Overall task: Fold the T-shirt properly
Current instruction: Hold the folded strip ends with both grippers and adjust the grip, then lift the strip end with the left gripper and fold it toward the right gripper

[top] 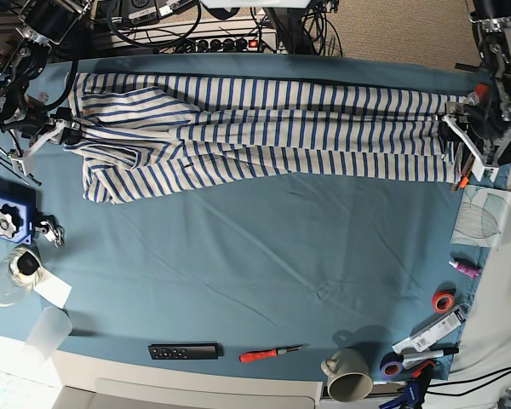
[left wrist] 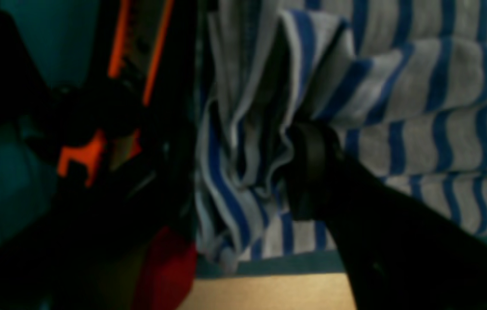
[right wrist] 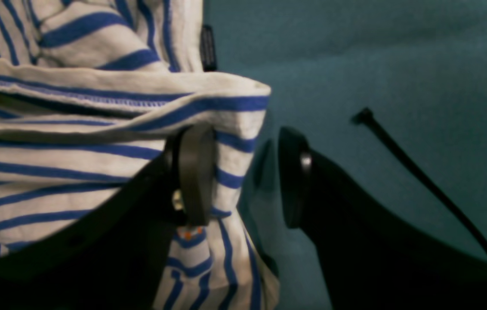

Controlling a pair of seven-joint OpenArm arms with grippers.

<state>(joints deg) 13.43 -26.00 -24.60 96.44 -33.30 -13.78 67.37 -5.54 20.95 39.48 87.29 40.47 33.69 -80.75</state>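
T-shirt [top: 264, 136] — white with thin blue stripes, stretched into a long band across the far part of the tabletop [top: 238, 281], which is covered in blue cloth. Its wider bunched end with a sleeve lies at the far left; its narrow end reaches the far right edge.

Left end effector [left wrist: 248, 172] — at the far right end of the shirt. One dark finger [left wrist: 312, 168] presses into gathered folds of cloth; the other side is lost in shadow, so whether it is clamped on the cloth cannot be told.

Right end effector [right wrist: 243, 176] — at the far left end of the shirt. Fingers stand apart: one lies against the hemmed shirt corner, the other over bare blue cloth beside it.

Other items, near edge: black remote [top: 183, 351], red-handled screwdriver [top: 268, 353], grey mug [top: 349, 379], rolls of tape [top: 443, 301] at the right. Left edge: blue box with a knob [top: 7, 217], clear cup [top: 49, 328].
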